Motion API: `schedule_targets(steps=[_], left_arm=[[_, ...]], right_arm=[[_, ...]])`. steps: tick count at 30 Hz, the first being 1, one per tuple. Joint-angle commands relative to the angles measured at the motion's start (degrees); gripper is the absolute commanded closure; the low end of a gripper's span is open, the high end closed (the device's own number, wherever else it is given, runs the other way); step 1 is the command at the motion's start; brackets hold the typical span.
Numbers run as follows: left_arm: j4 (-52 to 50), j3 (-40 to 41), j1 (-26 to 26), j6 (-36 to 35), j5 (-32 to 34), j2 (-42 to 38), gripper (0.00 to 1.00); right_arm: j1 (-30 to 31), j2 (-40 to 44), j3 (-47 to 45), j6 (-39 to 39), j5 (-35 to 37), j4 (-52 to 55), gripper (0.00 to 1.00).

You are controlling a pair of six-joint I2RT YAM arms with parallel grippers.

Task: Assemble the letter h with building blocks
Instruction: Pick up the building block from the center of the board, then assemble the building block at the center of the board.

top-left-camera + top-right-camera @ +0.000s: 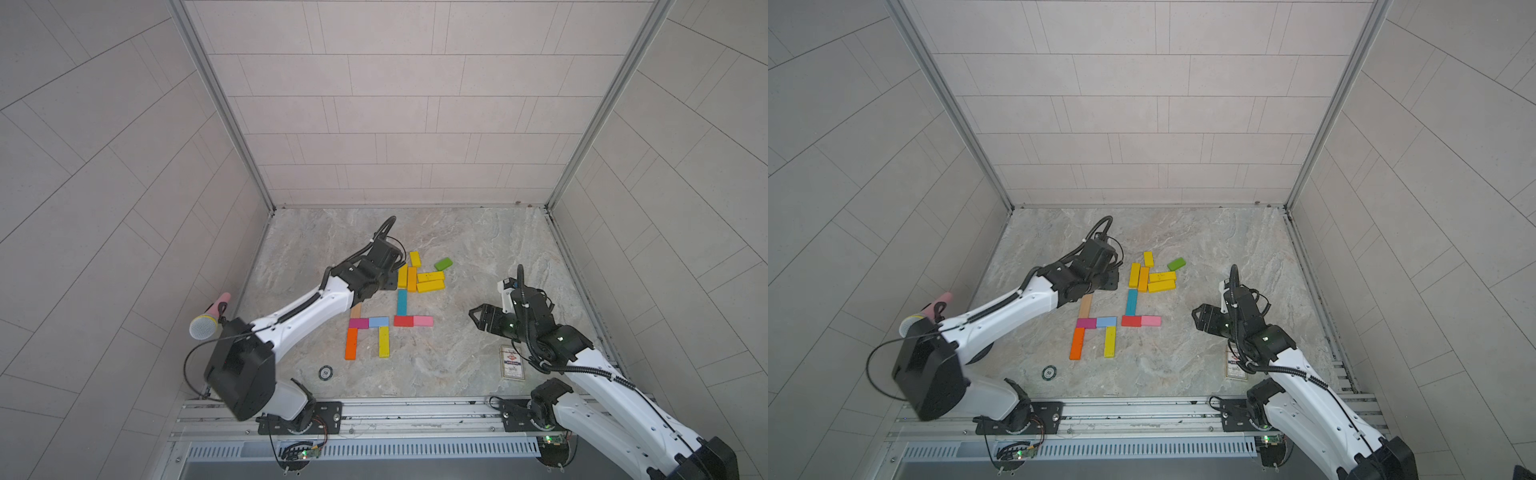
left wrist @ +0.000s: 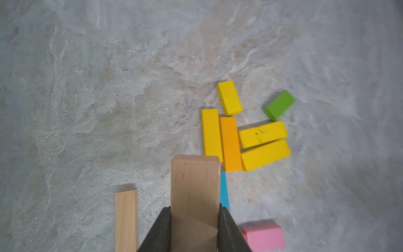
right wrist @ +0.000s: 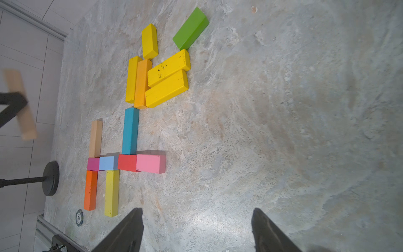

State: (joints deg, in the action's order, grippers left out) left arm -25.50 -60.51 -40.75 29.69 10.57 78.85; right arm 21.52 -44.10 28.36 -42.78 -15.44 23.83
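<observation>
My left gripper [image 2: 194,209] is shut on a plain wood block [image 2: 195,185], which sticks out forward between the two fingers above the table. A second plain wood block [image 2: 126,218] lies flat beside it. In both top views that block [image 1: 356,311] meets a magenta block [image 1: 358,323] and a light blue block [image 1: 378,321], with an orange block [image 1: 351,343] and a yellow block [image 1: 384,341] below. Teal [image 1: 402,301], red [image 1: 403,321] and pink [image 1: 423,320] blocks lie to their right. My right gripper [image 1: 478,318] stands open and holds nothing.
A cluster of yellow and orange blocks [image 1: 419,276] and a green block [image 1: 443,263] lie further back. A round chip [image 1: 325,372] and a printed card box [image 1: 511,361] rest near the front rail [image 1: 415,411]. A microphone [image 1: 208,320] stands at the left.
</observation>
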Motion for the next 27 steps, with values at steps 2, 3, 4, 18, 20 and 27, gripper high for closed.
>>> schedule_targets(steps=[2,3,4,18,20,27], left_arm=[[-2.19,10.28,-7.39,10.74,4.56,-8.73,0.75],[-2.36,11.97,-10.25,13.40,5.93,-10.52,0.75],[-2.60,13.18,-12.85,15.29,7.02,-11.74,0.75],[1.28,18.12,-27.02,28.21,6.82,-3.14,0.78],[2.63,17.44,-27.18,28.29,6.22,-0.51,0.79],[4.88,17.65,-27.30,29.63,7.08,4.10,0.81]], right_arm=[[-0.86,-0.04,-0.64,1.11,-0.16,0.77,0.20],[-1.02,-0.11,-0.59,1.19,-0.18,0.77,0.20],[-1.08,-0.19,-0.65,1.26,-0.14,0.77,0.20],[-3.30,-0.35,-0.96,1.34,-1.33,0.69,0.20],[-3.65,-0.28,-1.10,1.48,-1.65,0.69,0.20],[-5.58,0.07,-1.21,1.91,-3.47,1.30,0.20]])
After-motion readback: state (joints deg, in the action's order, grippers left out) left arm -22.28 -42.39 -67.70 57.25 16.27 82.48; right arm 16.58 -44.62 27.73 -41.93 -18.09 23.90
